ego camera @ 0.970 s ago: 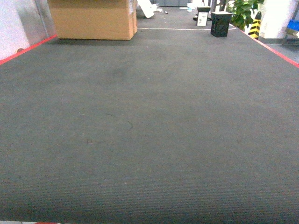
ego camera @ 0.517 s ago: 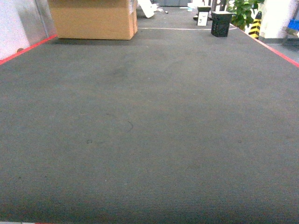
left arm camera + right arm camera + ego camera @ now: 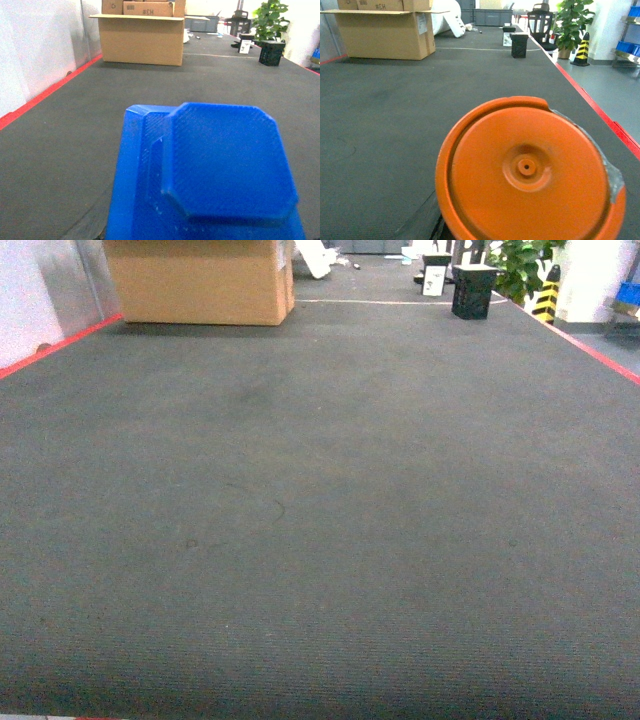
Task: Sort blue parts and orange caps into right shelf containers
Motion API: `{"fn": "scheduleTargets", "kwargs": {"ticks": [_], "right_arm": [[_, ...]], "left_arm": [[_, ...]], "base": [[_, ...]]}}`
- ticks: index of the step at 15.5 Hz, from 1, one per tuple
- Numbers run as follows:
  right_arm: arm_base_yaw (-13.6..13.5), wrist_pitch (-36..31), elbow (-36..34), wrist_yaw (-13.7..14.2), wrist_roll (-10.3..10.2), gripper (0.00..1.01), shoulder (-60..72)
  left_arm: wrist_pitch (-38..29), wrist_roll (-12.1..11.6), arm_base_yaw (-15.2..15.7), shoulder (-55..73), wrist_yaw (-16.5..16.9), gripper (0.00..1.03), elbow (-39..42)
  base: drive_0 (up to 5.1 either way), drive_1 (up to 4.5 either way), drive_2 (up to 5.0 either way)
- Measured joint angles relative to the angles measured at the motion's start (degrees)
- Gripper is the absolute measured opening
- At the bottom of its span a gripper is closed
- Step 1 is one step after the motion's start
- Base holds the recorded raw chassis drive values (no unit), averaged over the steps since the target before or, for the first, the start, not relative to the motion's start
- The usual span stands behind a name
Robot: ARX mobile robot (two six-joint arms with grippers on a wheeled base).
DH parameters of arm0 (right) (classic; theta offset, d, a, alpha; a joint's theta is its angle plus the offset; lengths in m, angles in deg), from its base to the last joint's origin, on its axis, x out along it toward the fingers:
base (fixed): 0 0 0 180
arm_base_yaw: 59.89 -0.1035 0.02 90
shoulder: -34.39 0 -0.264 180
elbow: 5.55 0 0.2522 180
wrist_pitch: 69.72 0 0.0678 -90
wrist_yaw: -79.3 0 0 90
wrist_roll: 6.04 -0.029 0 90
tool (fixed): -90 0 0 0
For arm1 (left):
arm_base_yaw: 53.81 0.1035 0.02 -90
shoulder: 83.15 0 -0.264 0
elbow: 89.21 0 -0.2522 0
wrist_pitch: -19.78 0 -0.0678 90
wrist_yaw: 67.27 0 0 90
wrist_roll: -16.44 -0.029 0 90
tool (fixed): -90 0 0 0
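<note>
Filling wrist views – blue part (image 3: 210, 170) left, orange cap (image 3: 530, 172) right

A cardboard box (image 3: 200, 280) stands far left on the carpet (image 3: 320, 520), a bin (image 3: 473, 292) far right.

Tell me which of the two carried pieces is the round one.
The orange cap, filling the right wrist view: a circular disc with a raised hub at its centre. The blue part in the left wrist view is flat-faced with angled corners.
</note>
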Motion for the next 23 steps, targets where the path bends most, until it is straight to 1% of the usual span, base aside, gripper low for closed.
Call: {"fn": "scheduleTargets", "kwargs": {"ticks": [1,2,3,4,5,6,23], "right_arm": [[0.0,0.4,-0.3,0.0,0.0,0.45,-0.7],[0.0,4.7,-0.5,0.0,0.0,0.45,-4.0],[0.0,9.9,-1.7,-0.1,0.0,0.45,-9.1],[0.0,8.0,-1.7,0.1,0.0,0.45,-11.0],[0.0,8.6,-1.6,0.0,0.0,0.45,-11.1],[0.0,9.2,-1.7,0.0,0.0,0.45,-11.0],[0.0,8.9,-1.7,0.0,0.0,0.45,-11.1]], "left_arm": [[0.5,0.0,0.0,-0.7,0.0,0.44,0.4],[-0.3,0.0,0.0,-1.9,0.0,0.44,1.7],[6.6,0.0,0.0,-6.7,0.0,0.44,2.1],[9.8,0.1,0.0,-10.7,-0.1,0.44,2.0],[8.8,0.1,0.0,-11.0,-0.2,0.44,1.7],[9.7,0.1,0.0,-11.0,0.0,0.44,2.0],[9.4,0.1,0.0,-11.0,0.0,0.44,2.0]], "base": [[0.0,0.0,0.0],[0.0,0.0,0.0],[0.0,0.0,0.0],[0.0,0.0,0.0],[0.0,0.0,0.0],[0.0,0.0,0.0],[0.0,0.0,0.0]]}}
